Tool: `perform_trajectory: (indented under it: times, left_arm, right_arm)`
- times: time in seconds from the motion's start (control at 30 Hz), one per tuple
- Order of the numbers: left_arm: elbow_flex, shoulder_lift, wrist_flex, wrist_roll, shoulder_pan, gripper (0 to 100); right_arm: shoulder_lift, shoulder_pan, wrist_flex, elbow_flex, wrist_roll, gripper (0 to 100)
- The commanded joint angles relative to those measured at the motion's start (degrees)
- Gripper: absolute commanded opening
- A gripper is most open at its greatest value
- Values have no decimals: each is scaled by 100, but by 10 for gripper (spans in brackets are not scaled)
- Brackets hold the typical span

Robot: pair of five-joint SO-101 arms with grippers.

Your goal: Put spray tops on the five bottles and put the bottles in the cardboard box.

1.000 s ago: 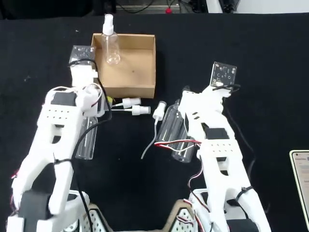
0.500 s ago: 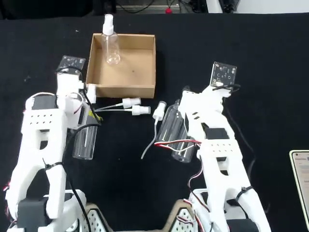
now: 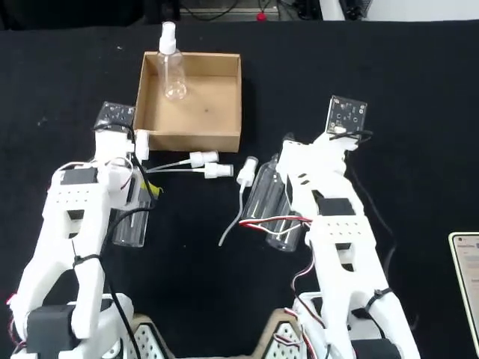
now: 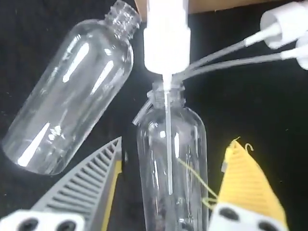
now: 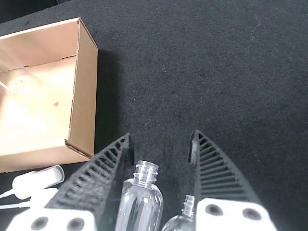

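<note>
In the left wrist view my left gripper (image 4: 176,142) is open, one finger on each side of a clear bottle (image 4: 171,163) lying on the black table. A white spray top (image 4: 166,43) sits loosely at that bottle's neck with its tube down inside. A second, topless bottle (image 4: 72,96) lies beside it. My right gripper (image 5: 161,135) is open over the neck of another bare bottle (image 5: 144,175), with one more neck (image 5: 187,207) next to it. The cardboard box (image 3: 224,112) holds one capped bottle (image 3: 172,63). Three loose spray tops (image 3: 213,166) lie in front of the box.
The table is covered in black cloth. A flat white device (image 3: 465,269) lies at the right edge. The right arm (image 3: 329,217) covers part of its two bottles (image 3: 271,202). Open cloth lies between the arms toward the front.
My left arm has swung left, away from the box's front corner, then eased back slightly right. The right arm and the loose spray tops have not moved.
</note>
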Motion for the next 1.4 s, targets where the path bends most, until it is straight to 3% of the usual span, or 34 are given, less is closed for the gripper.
perform_trajectory:
  times: [0.0,0.23,0.7,0.87,1.13,1.37]
  left_arm:
    - [-66,-79,-123,149,-22,329]
    - [-382,835,-325,264,-13,325]
    - [-646,923,-202,264,-13,325]
    - [-611,923,-633,264,-13,325]
    - [-585,932,-668,264,-13,325]
    - [-778,1477,-633,264,-22,324]
  right_arm:
    - [-31,79,-123,-277,-44,194]
    - [-31,79,-123,-268,-44,194]
    - [-31,79,-123,-268,-44,194]
    - [-31,79,-123,-268,-44,194]
    - [-31,79,-123,-268,-44,194]
    - [-31,79,-123,-268,-44,194]
